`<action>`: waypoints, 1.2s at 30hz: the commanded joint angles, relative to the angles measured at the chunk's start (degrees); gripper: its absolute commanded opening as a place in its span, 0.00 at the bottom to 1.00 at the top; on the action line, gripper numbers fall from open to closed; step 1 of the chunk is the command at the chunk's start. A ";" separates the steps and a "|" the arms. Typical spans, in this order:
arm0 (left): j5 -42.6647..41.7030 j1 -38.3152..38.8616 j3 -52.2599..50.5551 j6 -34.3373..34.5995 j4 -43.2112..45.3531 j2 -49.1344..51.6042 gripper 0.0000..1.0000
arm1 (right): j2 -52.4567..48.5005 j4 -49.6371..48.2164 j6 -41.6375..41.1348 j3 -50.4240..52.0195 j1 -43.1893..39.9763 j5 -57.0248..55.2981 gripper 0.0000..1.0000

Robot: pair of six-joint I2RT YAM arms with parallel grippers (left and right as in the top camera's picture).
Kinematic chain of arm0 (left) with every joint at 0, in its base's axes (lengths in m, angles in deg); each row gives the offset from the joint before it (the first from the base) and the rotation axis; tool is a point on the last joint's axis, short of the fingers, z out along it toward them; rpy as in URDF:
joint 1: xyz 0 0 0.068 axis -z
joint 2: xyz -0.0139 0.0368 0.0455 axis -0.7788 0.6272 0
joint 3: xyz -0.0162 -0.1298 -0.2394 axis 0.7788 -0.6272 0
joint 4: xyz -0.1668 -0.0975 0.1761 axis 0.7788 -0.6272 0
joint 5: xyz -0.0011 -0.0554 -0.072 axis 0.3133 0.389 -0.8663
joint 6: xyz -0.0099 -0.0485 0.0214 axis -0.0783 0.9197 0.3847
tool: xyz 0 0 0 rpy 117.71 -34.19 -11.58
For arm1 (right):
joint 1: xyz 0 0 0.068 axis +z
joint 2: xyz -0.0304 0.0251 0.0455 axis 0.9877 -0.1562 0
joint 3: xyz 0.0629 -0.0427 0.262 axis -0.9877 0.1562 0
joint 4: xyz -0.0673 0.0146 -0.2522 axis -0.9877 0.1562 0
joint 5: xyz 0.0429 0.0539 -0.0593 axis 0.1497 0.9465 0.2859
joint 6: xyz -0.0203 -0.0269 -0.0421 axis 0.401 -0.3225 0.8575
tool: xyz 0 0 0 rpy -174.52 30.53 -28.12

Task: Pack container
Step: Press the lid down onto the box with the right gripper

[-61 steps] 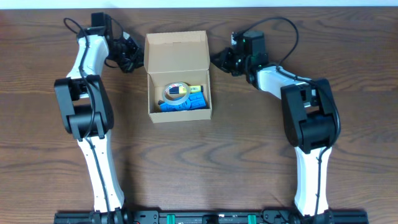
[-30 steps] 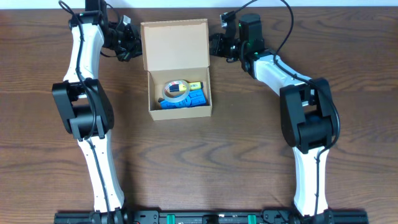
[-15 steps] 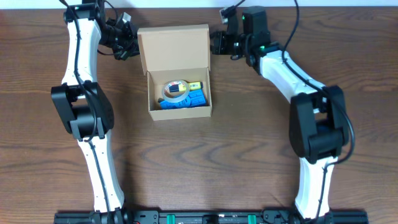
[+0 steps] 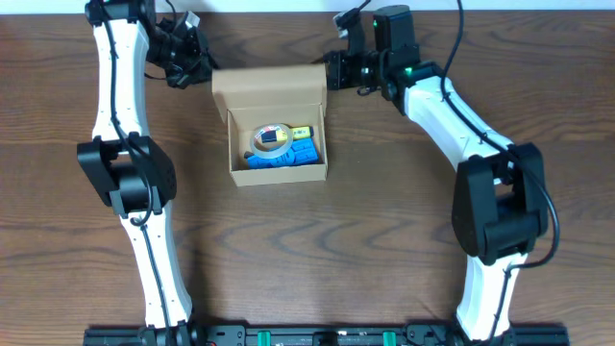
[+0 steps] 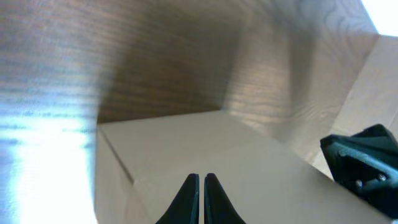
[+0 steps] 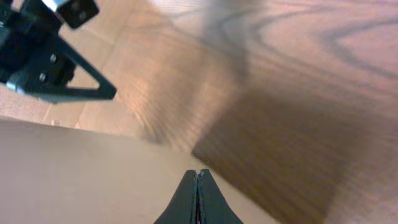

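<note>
Our left gripper [image 4: 195, 60] and right gripper [image 4: 332, 69] — both pinched shut, empty — flank the small tan-brown cardboard box's [image 4: 279, 175] raised flap [image 4: 268, 85], seemingly to fold it closed.

One cardboard container [image 4: 269, 88] stands on the single wooden desk [image 4: 384, 250], toward the far edge and a little left of its middle. Three things can be counted inside it: one roll of tape [image 4: 272, 140], one small yellow item [image 4: 304, 130] and one blue item [image 4: 288, 159], though whether the blue is a single piece cannot be told. There are two robot arms, the left arm [image 4: 125, 183] and the right arm [image 4: 490, 207], both rooted at the near edge. There are two grippers, the left gripper [image 5: 202, 177] and the right gripper [image 6: 197, 172], both near the far edge.
</note>
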 commanded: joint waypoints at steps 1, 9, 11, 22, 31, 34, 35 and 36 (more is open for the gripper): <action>3.52 0.28 2.32 -3.58 -3.21 0.48 0.05 | 5.27 3.41 5.38 -1.14 1.95 -0.13 0.01; 12.48 1.57 2.45 -4.20 -10.14 0.09 0.05 | 12.17 16.96 10.62 -1.14 6.84 -11.69 0.01; 12.92 1.81 2.45 -4.00 -10.14 -0.57 0.05 | 12.85 18.95 11.02 -1.14 8.55 -14.38 0.01; 23.45 2.54 2.45 1.05 -10.14 -3.93 0.05 | 11.04 24.85 11.78 -1.11 18.75 -28.09 0.01; 28.04 2.75 2.45 3.58 -10.14 -4.28 0.05 | 5.44 26.49 11.74 -1.11 21.86 -29.11 0.01; 29.51 3.04 2.45 4.26 -10.14 -4.28 0.05 | 3.78 27.26 11.72 -1.11 22.43 -29.16 0.01; 29.79 3.13 2.45 4.28 -10.14 -4.28 0.05 | 3.13 27.58 11.72 -1.11 22.56 -29.16 0.01; 30.21 3.19 2.45 4.33 -10.14 -4.28 0.05 | 2.49 27.82 11.72 -1.11 22.62 -29.22 0.01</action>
